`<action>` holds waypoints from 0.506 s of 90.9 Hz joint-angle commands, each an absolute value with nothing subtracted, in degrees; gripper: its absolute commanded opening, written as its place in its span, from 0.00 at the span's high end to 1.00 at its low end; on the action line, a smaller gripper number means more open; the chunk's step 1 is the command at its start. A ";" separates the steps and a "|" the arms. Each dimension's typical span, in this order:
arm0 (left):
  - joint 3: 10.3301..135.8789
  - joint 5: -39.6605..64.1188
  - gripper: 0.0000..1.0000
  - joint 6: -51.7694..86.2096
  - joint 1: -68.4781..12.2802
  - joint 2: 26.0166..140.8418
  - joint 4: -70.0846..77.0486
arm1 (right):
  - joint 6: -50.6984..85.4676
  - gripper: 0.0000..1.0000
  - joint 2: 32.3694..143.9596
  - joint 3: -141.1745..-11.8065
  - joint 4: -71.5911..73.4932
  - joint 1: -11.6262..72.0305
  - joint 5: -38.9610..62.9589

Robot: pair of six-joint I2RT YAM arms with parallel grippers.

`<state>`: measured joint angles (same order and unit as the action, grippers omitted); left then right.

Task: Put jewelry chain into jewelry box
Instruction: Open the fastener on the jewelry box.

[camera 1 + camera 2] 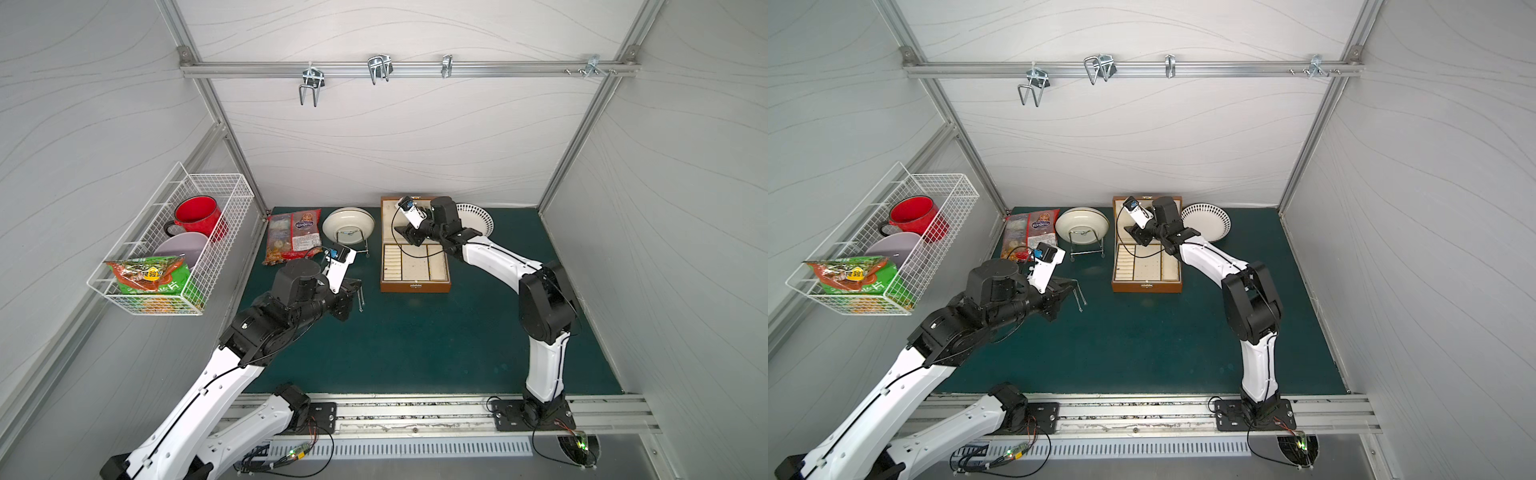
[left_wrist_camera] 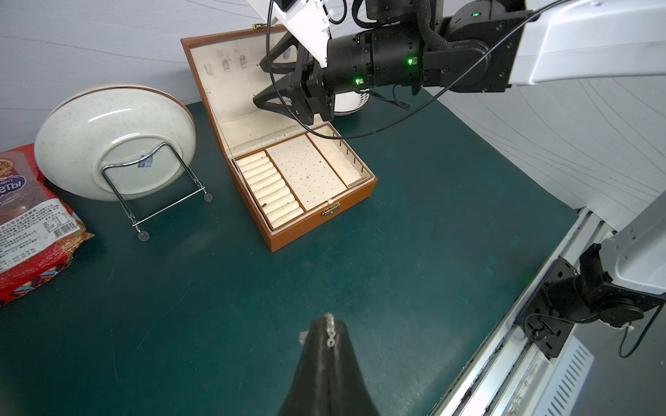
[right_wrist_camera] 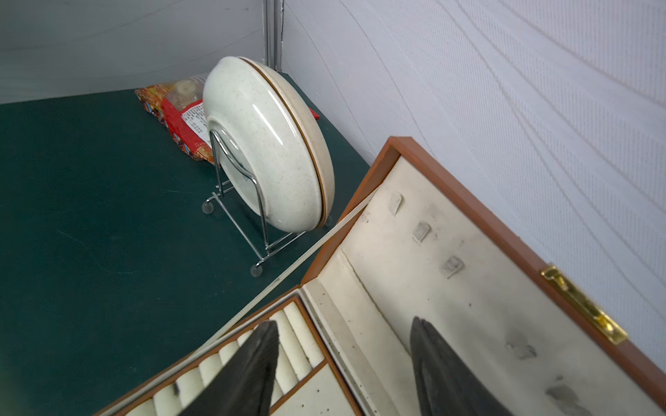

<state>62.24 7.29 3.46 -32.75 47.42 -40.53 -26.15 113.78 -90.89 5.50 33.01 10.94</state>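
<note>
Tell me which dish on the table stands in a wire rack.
The cream speckled dish with the thin brown rim, between the snack bag and the jewelry box. The white dotted-rim plate, beyond the box, shows no rack.

In both top views the right arm (image 1: 444, 216) covers most of the raised lid of the jewelry box (image 1: 415, 286), the compartment next to the lid, and part of the dotted plate (image 1: 484, 219) beside the box. In the left wrist view only a few links of the jewelry chain (image 2: 330, 335) show between the left gripper's (image 2: 326, 319) closed fingers.
</note>
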 commanded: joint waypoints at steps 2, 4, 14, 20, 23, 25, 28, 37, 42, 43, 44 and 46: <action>64.03 7.78 1.00 2.71 -32.89 47.23 -37.71 | -36.54 0.36 115.76 -92.43 7.75 32.54 9.62; 63.95 7.70 1.00 2.65 -32.88 47.25 -37.71 | -37.39 0.36 116.04 -92.52 7.89 32.42 9.85; 63.81 7.16 1.00 2.23 -32.95 47.11 -37.86 | -41.18 0.36 117.23 -92.70 8.73 31.63 11.73; 63.90 7.20 1.00 2.22 -32.88 47.19 -37.74 | -43.27 0.36 117.86 -92.83 9.62 31.11 13.01; 64.09 7.40 1.00 2.24 -32.89 47.32 -37.71 | -43.54 0.36 118.25 -93.12 10.15 30.86 13.38; 64.14 7.54 1.00 2.25 -32.90 47.40 -37.71 | -43.65 0.36 118.53 -93.48 10.31 30.68 13.56; 64.31 7.64 1.00 2.20 -32.87 47.54 -37.71 | -43.86 0.36 119.12 -94.30 10.18 30.36 13.80; 64.61 7.90 1.00 2.21 -32.92 47.79 -37.73 | -45.63 0.37 120.52 -96.69 9.15 29.73 14.34; 64.84 7.94 1.00 2.20 -32.88 47.92 -37.71 | -46.16 0.39 121.26 -97.81 8.95 29.30 14.90; 64.85 7.93 1.00 2.20 -32.92 47.96 -37.71 | -46.33 0.39 121.36 -97.99 8.92 29.24 15.05; 64.95 7.92 1.00 2.24 -32.94 47.97 -37.71 | -46.50 0.40 121.55 -98.13 8.94 29.17 15.17; 64.99 7.96 1.00 2.27 -32.95 47.94 -37.77 | -47.15 0.41 121.81 -98.34 8.89 29.02 15.57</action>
<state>62.24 7.31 3.11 -32.75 47.62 -40.53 -43.92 120.38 -95.59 8.01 29.89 13.17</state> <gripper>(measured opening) 0.042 0.605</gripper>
